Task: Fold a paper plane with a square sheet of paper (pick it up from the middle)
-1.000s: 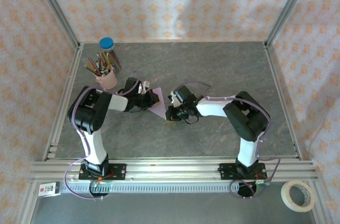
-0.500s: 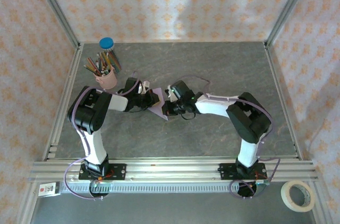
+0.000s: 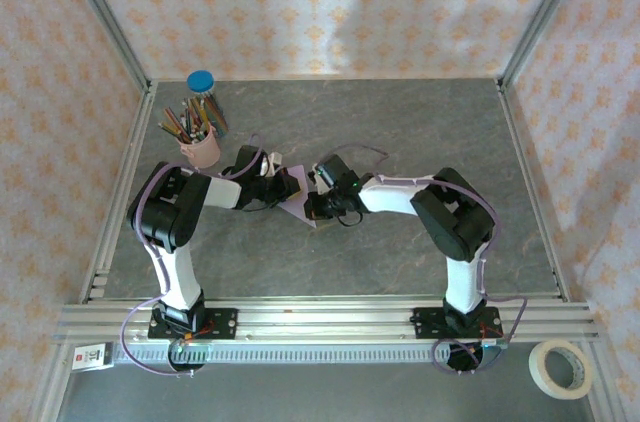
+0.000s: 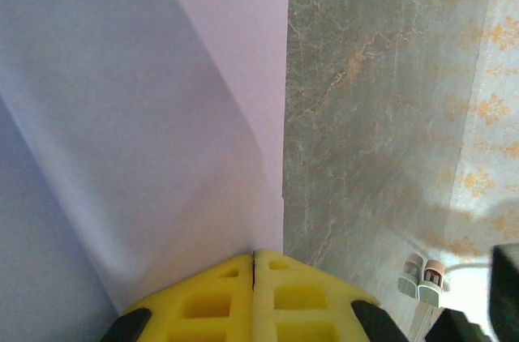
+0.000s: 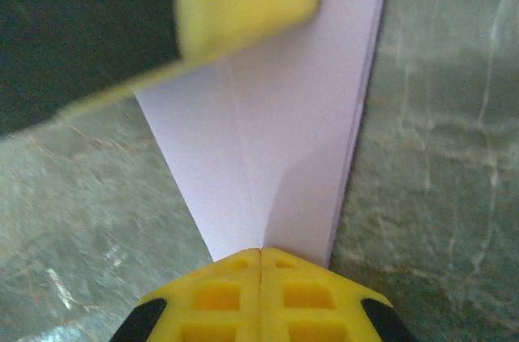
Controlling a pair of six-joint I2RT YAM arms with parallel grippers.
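The square sheet of pale lilac paper (image 3: 296, 194) is no longer a flat square; it is seen as a narrow, pointed, many-layered shape, with a straight crease down its middle and stacked edges along one side in the right wrist view; it is held left of the middle of the grey marbled table (image 3: 420, 132), between the two arms; whether it rests on the table or hangs just above it cannot be told. The left jaws are pressed together on one end of the paper, with a loose flap curling away from them in the left wrist view; the right jaws are likewise pinched shut on the opposite, narrower end. The early folds are judged to be done, since the nose and the centre crease are formed; the wings are judged not yet folded out and flattened, and a finished paper plane has not yet been set down.

A pink cup of coloured pencils (image 3: 203, 150) stands near the paper on its left, with a blue-lidded container (image 3: 201, 81) behind it; a roll of pale tape (image 3: 561, 368) lies beyond the near rail on the right. No brand or wording can be read anywhere; a small white card (image 3: 92, 356) by the left base bears dark marks too small to make out.
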